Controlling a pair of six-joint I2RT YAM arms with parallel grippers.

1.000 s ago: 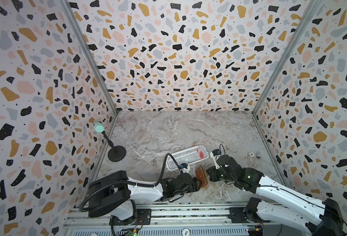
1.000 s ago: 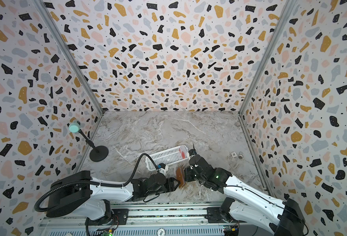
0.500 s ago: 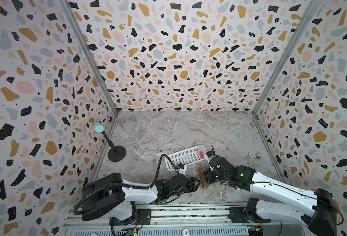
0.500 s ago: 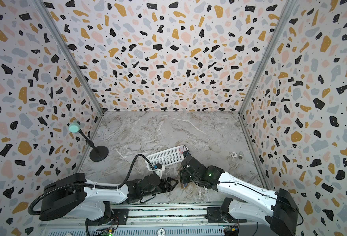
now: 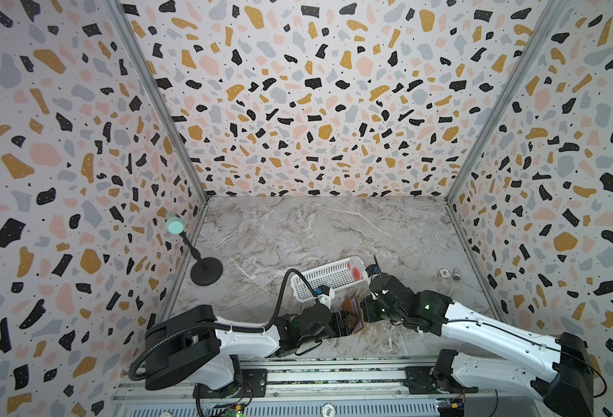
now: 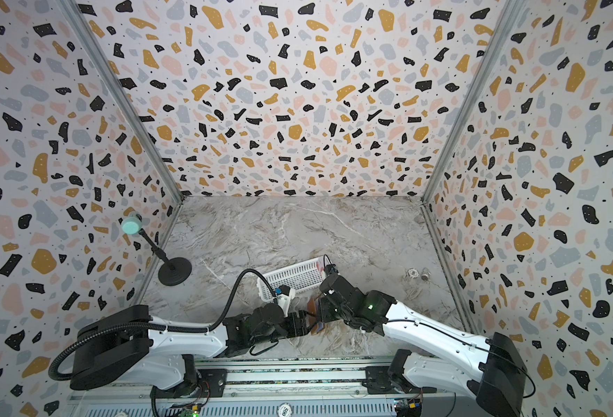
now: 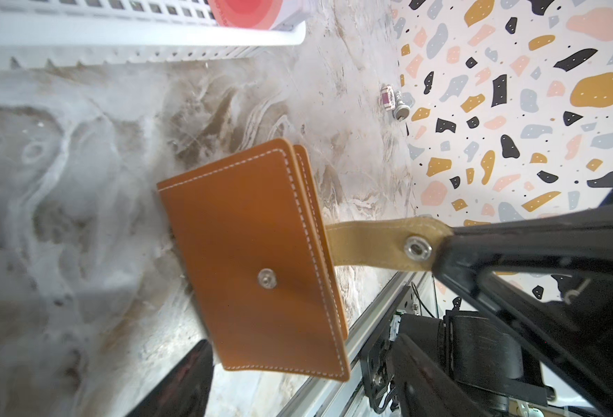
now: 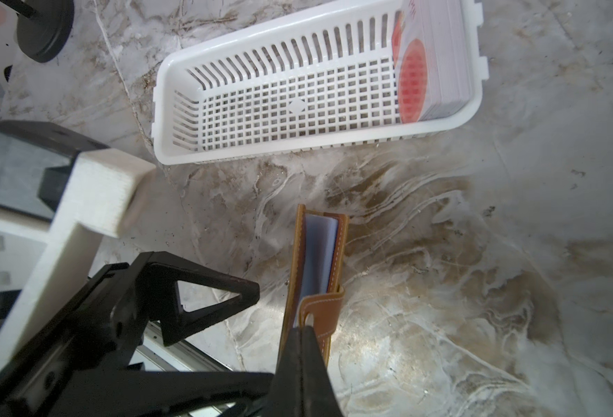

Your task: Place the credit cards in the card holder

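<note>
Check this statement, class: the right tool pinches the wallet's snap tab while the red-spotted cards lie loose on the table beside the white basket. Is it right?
The cards are not loose on the table: they stand stacked inside the white basket, at one end, as the right wrist view shows. The right tool does pinch the wallet's snap tab.

- I have the white-and-black left arm lying low, reaching rightward; its black left gripper has its jaws spread, clasping nothing.
- My white-and-black right arm reaches leftward; its black right gripper is pinched on the snap tab of the tan leather card holder.
</note>
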